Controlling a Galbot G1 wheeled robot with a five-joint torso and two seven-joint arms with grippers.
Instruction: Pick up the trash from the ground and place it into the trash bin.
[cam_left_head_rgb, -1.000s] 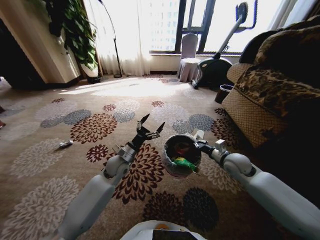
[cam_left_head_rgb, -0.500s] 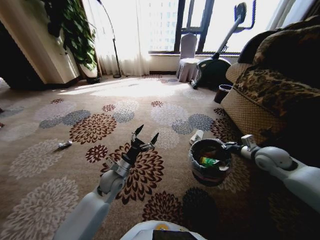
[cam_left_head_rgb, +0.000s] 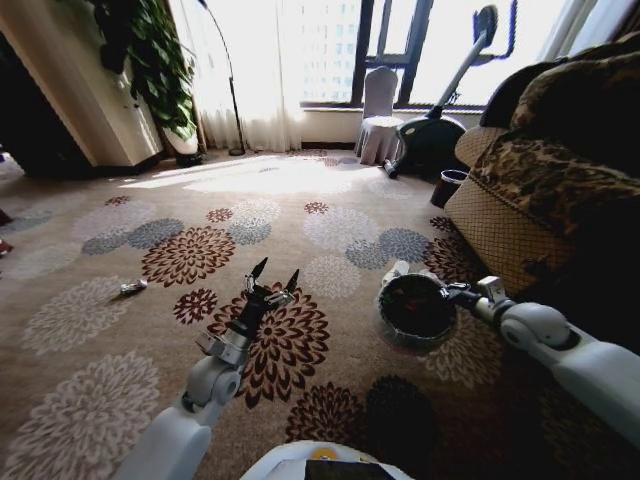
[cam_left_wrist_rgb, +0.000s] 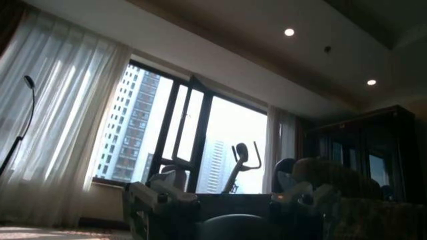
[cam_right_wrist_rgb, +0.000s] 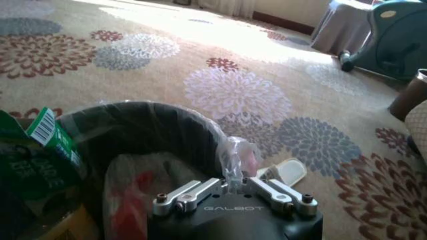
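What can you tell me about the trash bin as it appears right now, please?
The trash bin is a small round black bucket with a shiny clear plastic liner folded over its rim. The right end effector is shut on the rim and liner, holding the bin above the flowered carpet, tilted so its opening faces the head camera. Inside lie a green wrapper with a barcode and a clear bag with something red in it.

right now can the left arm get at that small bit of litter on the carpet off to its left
Probably not without moving: the open left gripper hangs well short of the litter, though only bare carpet lies between. The right gripper holds the trash bin.
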